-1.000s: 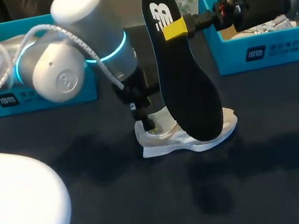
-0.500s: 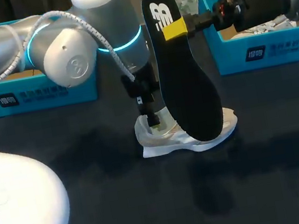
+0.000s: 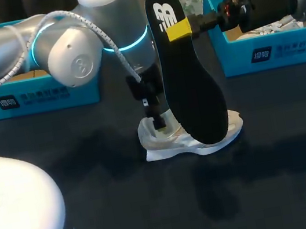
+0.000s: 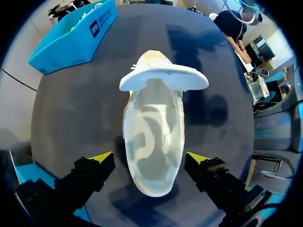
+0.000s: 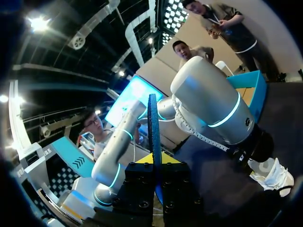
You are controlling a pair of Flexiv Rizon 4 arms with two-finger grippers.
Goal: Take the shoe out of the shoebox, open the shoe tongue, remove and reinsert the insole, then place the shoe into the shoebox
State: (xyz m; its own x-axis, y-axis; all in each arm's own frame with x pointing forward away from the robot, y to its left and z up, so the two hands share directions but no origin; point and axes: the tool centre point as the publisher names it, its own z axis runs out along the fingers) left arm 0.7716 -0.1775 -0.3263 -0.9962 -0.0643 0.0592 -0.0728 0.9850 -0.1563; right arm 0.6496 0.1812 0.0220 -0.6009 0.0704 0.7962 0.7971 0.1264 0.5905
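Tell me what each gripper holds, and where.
Right gripper pinches the black insole near its narrower upper end. Left gripper, open astride the shoe, holds nothing.

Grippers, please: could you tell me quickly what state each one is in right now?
Left gripper: open, fingers either side of the shoe.
Right gripper: shut on the insole.

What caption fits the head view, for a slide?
Right gripper holds the black insole upright near the white shoe; left gripper open over it.

Left gripper (image 4: 149, 158) pointed straight down, fingers (image 4: 102, 158) spread. Right gripper (image 3: 181, 29) held raised, clamped on black foam insole (image 3: 192, 84).
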